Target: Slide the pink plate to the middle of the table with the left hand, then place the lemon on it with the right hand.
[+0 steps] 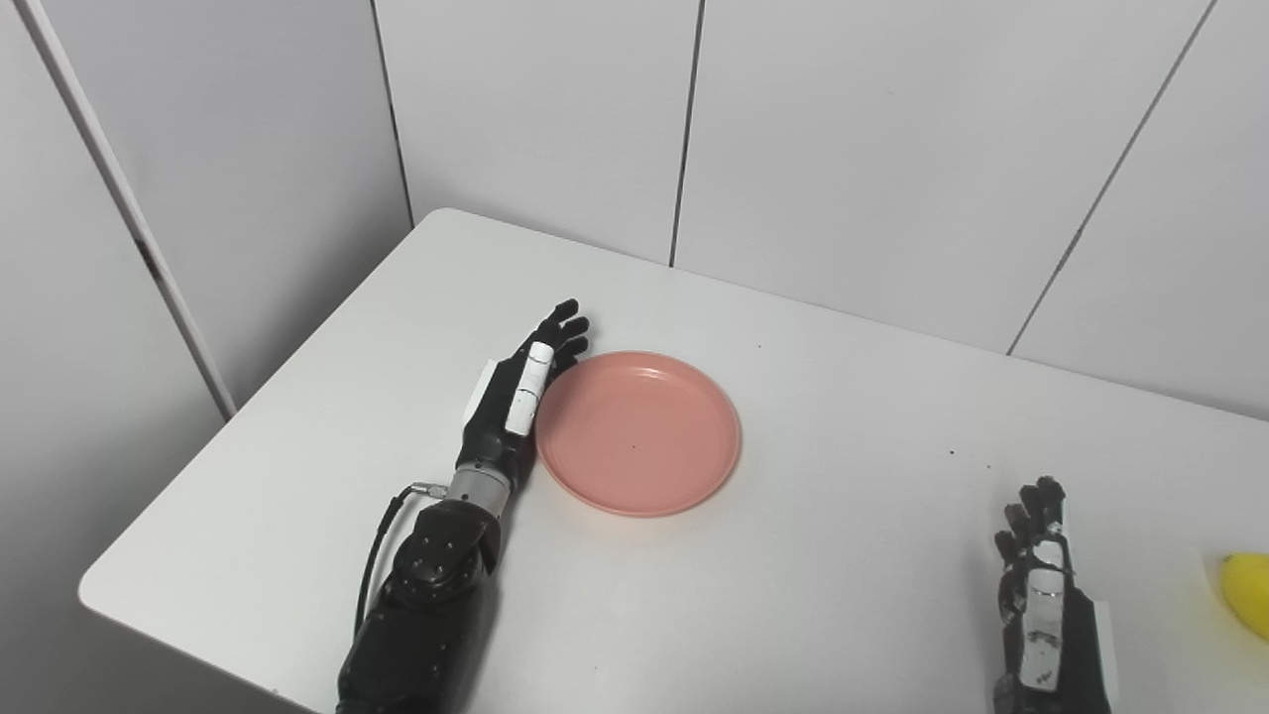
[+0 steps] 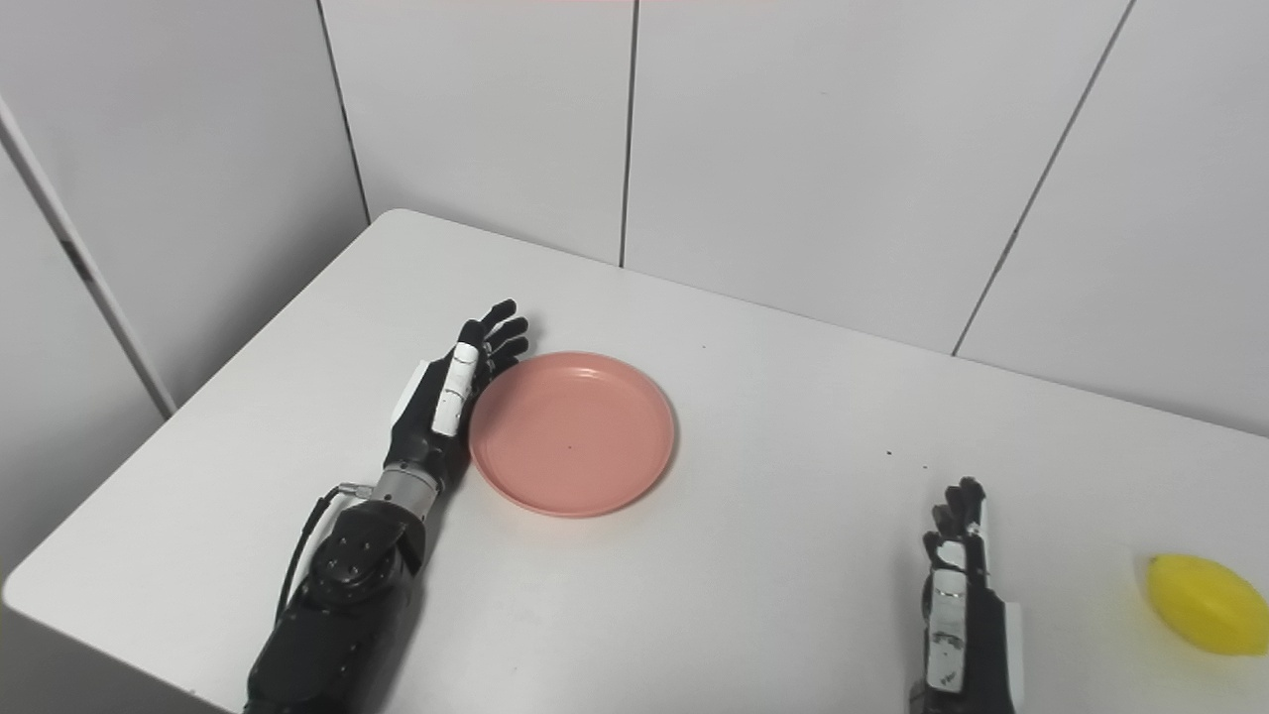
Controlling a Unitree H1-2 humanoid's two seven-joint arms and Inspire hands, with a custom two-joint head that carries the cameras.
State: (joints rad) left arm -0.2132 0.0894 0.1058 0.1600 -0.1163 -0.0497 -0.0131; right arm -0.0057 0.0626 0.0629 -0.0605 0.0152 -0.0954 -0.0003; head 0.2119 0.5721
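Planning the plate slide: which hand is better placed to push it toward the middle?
Left. The left hand lies flat against the plate's left rim, fingers extended. The right hand rests far off, near the lemon.

Black left hand (image 1: 520, 392) and right hand (image 2: 957, 595) carry white panels, silver wrist, studded forearm, black cable.

Plate (image 2: 572, 432) on table (image 2: 753, 595), left hand (image 2: 448, 407) against its left rim; lemon (image 2: 1207, 604) far right.
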